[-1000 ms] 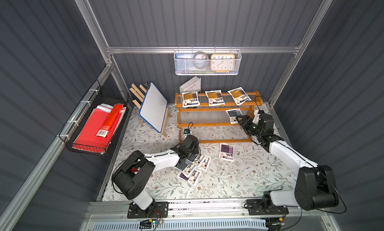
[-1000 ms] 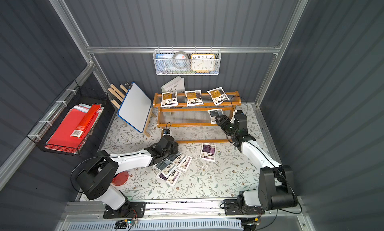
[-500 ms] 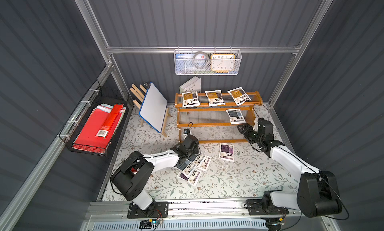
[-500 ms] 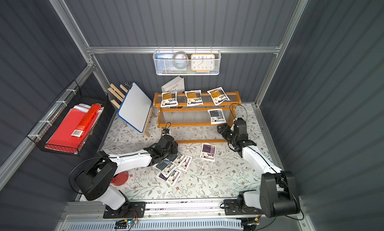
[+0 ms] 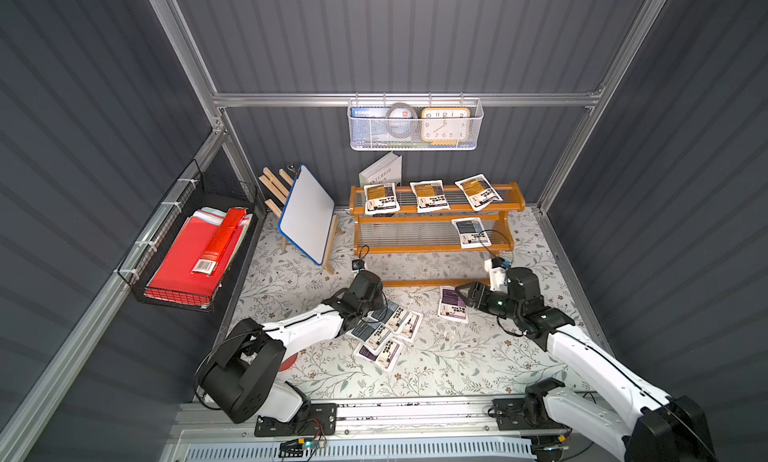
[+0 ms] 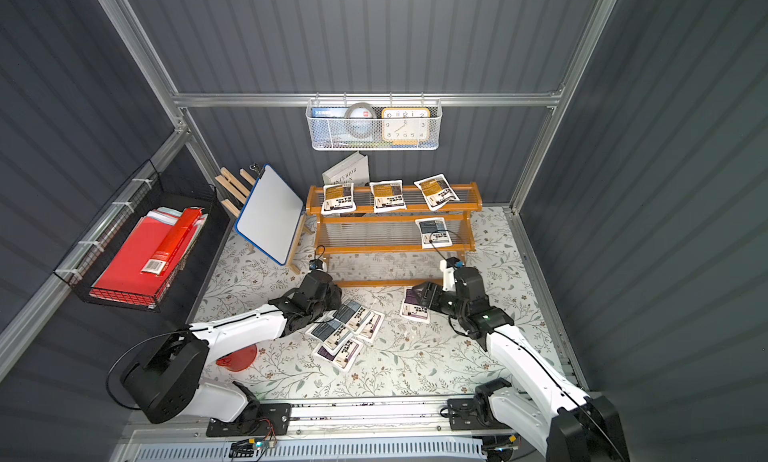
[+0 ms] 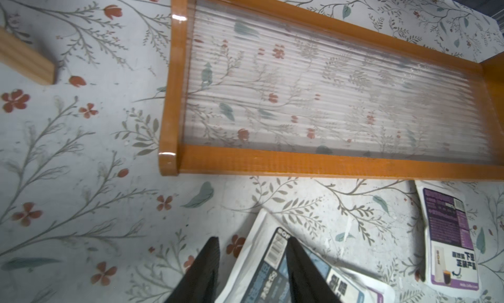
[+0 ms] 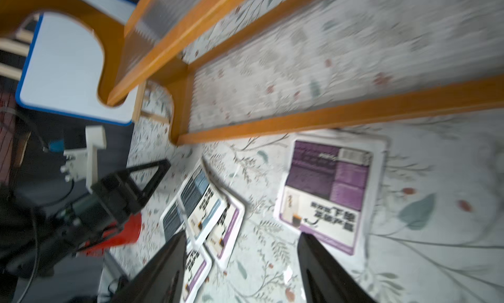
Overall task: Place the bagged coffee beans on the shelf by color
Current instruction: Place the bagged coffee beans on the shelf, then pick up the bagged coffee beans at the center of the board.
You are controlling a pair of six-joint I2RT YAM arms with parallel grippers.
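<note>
Currently astride the edge of a blue-grey pouch (image 7: 271, 256) in the pile on the bench (image 5: 457, 356), lower centre, with left jaws spread. Beside a lone purple pouch (image 5: 449, 310), right of centre, with right jaws spread, empty. On the shelf (image 5: 399, 250), upper centre: three yellow pouches (image 5: 429, 195) across the top tier, a second blue-grey pouch (image 5: 471, 232) on the middle tier's right end.

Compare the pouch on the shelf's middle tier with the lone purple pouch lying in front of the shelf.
Label: the middle-tier pouch is blue-grey, the lone pouch purple.
Place: the middle-tier pouch rests on the shelf; the lone pouch lies on the floral surface.
Nearness: the open right gripper is close to the lone pouch, away from the middle-tier pouch.
Both are flat white pouches, label side up.
</note>
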